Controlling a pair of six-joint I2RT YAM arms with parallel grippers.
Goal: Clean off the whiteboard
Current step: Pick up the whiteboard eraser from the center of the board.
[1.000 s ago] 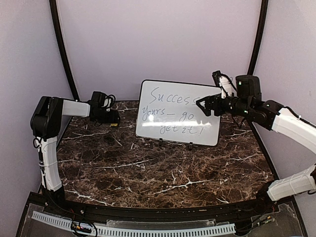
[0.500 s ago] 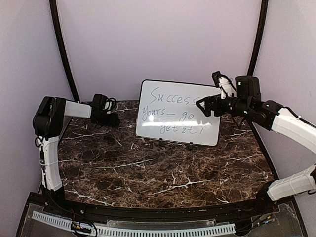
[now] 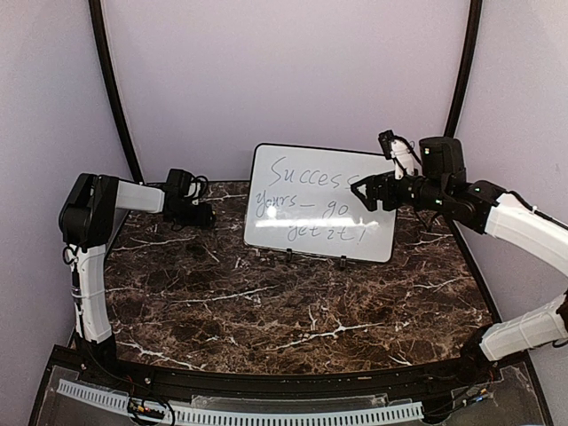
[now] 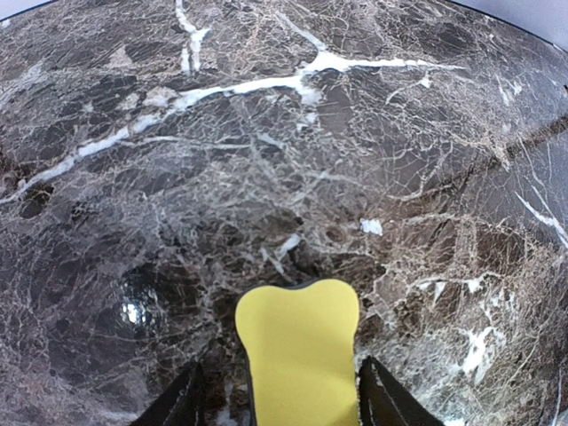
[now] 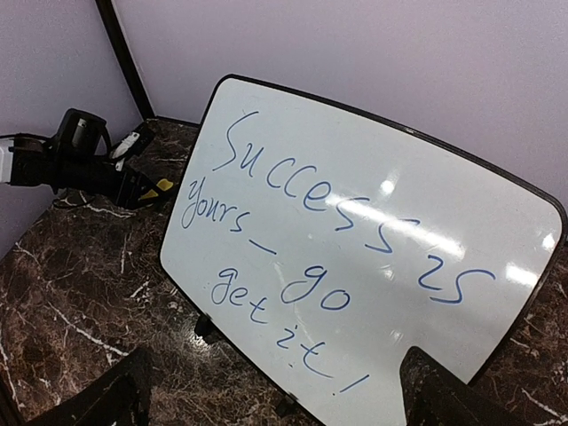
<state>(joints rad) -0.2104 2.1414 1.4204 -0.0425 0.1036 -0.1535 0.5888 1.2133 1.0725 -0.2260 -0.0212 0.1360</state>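
Right end effector (image 3: 359,191) slightly lower over whiteboard (image 3: 297,222)

The whiteboard (image 5: 364,240) carries blue handwriting in slanting lines. The top line reads "Success", followed by a small word that looks like "is" but is unclear. Lower left stands "yours_", with "go" to its right, and the nearest line reads "get it!". In the top view the right end effector (image 3: 358,189) hides the top line's end.
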